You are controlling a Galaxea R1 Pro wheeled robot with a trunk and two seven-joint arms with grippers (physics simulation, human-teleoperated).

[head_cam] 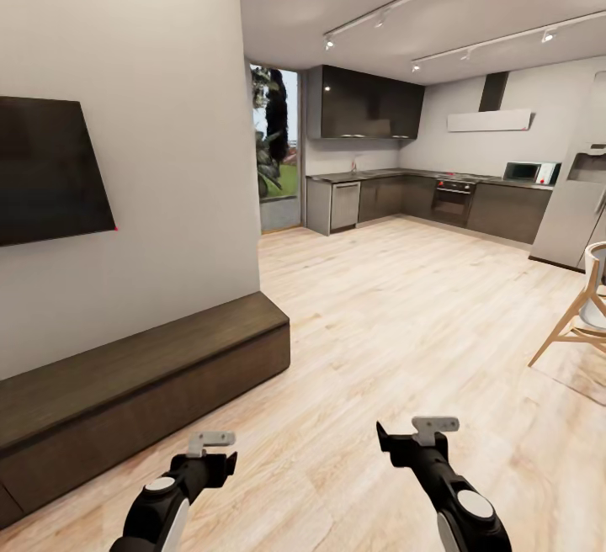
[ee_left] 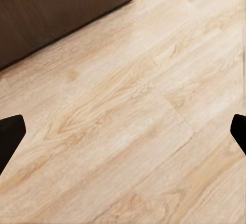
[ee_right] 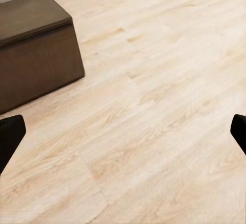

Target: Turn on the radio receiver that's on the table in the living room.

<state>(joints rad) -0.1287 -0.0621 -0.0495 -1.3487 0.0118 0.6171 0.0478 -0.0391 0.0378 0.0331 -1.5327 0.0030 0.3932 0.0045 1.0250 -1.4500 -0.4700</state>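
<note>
Both arms hang low in front of me over bare wood floor (head_cam: 396, 316), and both claws are spread with nothing between the fingers; the wrist views show the fingertips wide apart at the edges of each picture. Left claw (head_cam: 210, 443) sits near the long dark bench (head_cam: 126, 384), right claw (head_cam: 433, 430) over open planks.

Largest thing ahead is the pale wall (head_cam: 168, 131) on my left with a black screen (head_cam: 46, 169) on it, the bench running along its foot. Far off is the dark kitchen (head_cam: 396, 190), a tall window (head_cam: 276, 148) left of it, a fridge (head_cam: 576, 215) at far right, and a wooden chair (head_cam: 581, 316) near right.

No radio and no coffee table anywhere before me, so I judge I am facing away from the living room and must turn the base.

Risks as I see them: swinging left could clip the left arm or base on the bench corner, since it is close. Swinging right could catch the chair legs. Driving straight on takes me into the kitchen and wastes time.
</note>
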